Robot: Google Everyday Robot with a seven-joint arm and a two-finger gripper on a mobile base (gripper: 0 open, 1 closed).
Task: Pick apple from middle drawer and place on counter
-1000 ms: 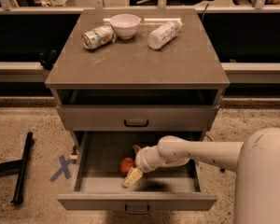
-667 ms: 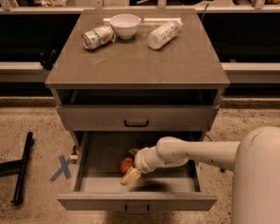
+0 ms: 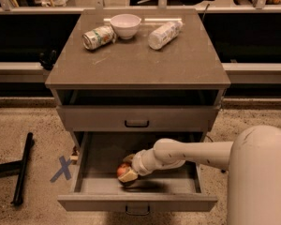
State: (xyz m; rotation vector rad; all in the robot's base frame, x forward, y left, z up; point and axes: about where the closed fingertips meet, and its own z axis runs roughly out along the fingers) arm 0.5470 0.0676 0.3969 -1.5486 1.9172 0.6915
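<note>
One arm [image 3: 192, 153] reached into the pulled-out middle drawer [image 3: 178, 203] from the drawer's right side; the gripper [image 3: 128, 174] was down inside the drawer, left of its centre and near its front, right up against the apple [image 3: 122, 169]; honestly couldn't tell if it was clamped on the apple or loose; the counter [image 3: 140, 62] up above the drawer had a white bowl [image 3: 125, 25], a can [image 3: 98, 35] and a bottle [image 3: 164, 34] lying at its far edge.

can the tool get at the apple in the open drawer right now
Likely yes: the tool sits inside the open middle drawer, right at the apple, with nothing between them.
</note>
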